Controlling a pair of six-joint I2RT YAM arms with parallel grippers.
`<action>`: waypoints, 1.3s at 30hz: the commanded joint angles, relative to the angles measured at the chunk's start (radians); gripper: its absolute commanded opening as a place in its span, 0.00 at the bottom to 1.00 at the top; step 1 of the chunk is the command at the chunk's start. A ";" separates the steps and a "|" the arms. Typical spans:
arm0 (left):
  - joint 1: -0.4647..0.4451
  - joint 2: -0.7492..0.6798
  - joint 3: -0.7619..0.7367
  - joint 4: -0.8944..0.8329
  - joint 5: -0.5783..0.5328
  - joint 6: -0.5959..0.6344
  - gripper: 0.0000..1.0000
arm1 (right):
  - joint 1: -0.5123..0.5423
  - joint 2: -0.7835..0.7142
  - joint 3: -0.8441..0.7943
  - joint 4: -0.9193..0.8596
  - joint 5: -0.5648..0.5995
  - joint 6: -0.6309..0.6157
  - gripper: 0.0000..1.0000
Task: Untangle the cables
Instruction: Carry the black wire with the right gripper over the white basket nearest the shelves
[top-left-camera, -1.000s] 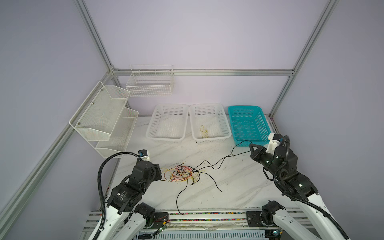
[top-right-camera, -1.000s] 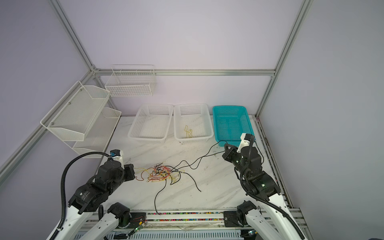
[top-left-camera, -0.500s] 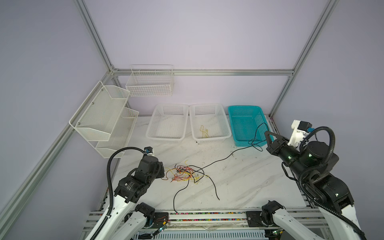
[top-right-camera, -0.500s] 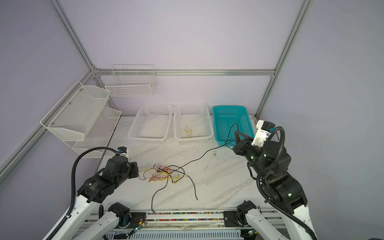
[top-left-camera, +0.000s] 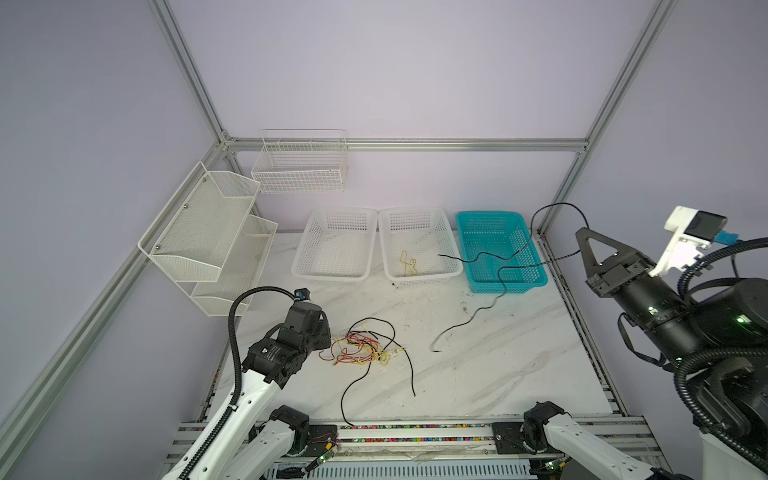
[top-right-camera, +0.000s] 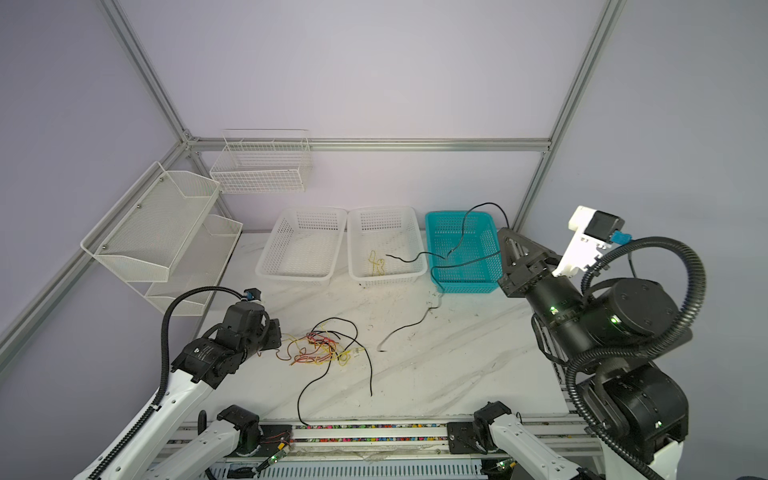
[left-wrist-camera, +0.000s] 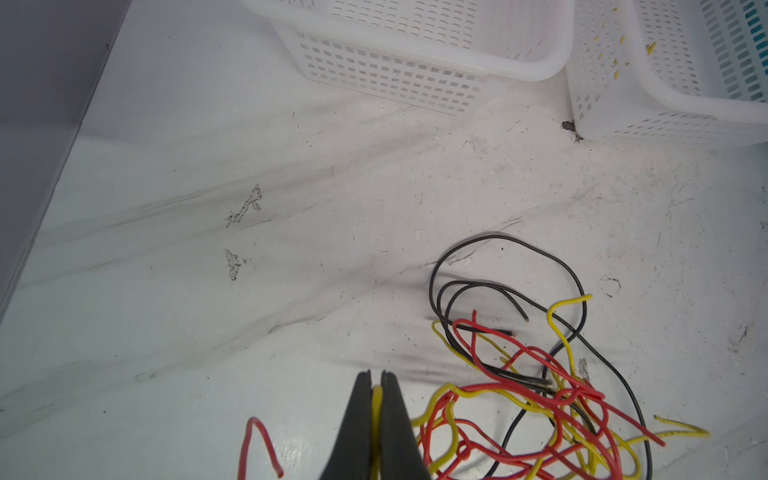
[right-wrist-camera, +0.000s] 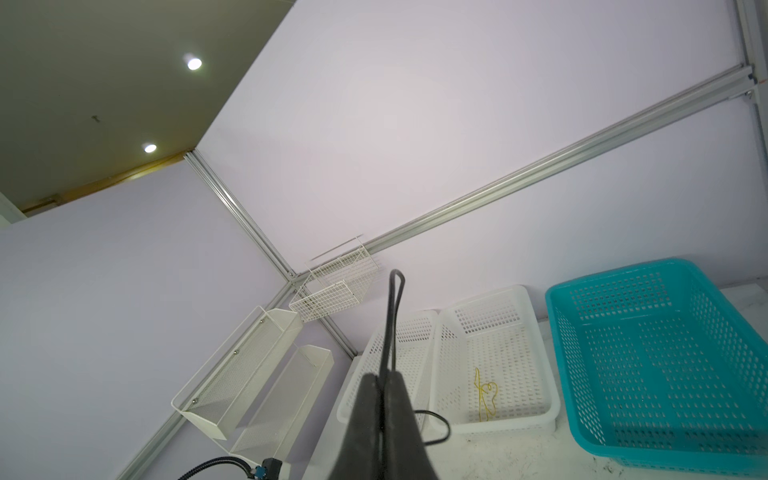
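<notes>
A tangle of red, yellow and black cables (top-left-camera: 365, 349) (top-right-camera: 320, 347) (left-wrist-camera: 540, 395) lies on the marble table, front left. My left gripper (left-wrist-camera: 376, 376) (top-left-camera: 326, 338) sits low at the tangle's left edge, shut on a yellow cable (left-wrist-camera: 377, 399). My right gripper (top-left-camera: 579, 232) (top-right-camera: 503, 232) (right-wrist-camera: 384, 378) is raised at the right, beside the teal basket (top-left-camera: 507, 286), shut on a black cable (top-left-camera: 500, 282) (right-wrist-camera: 395, 299). That cable loops above the jaws, drapes across the teal basket and trails onto the table, apart from the tangle. A yellow cable (top-left-camera: 409, 264) lies in the middle white basket (top-left-camera: 419, 279).
An empty white basket (top-left-camera: 332, 274) stands left of the middle one. Mesh shelves (top-left-camera: 208, 232) hang on the left wall and a wire basket (top-left-camera: 299, 166) on the back wall. The arm bases sit on the front rail (top-left-camera: 415, 428).
My right gripper rose and drew back to the right with the black cable, which came free of the tangle. My left gripper stayed at the tangle, holding the yellow cable.
</notes>
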 joint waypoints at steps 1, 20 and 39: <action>0.011 0.006 0.044 0.013 0.000 0.023 0.00 | 0.019 0.017 0.043 -0.030 -0.006 0.000 0.00; 0.012 -0.034 0.016 0.113 0.153 0.149 0.00 | 0.021 -0.021 -0.532 0.240 -0.360 -0.001 0.00; 0.010 -0.064 -0.049 0.155 0.138 0.139 0.00 | 0.023 0.150 -0.491 0.434 -0.464 0.034 0.00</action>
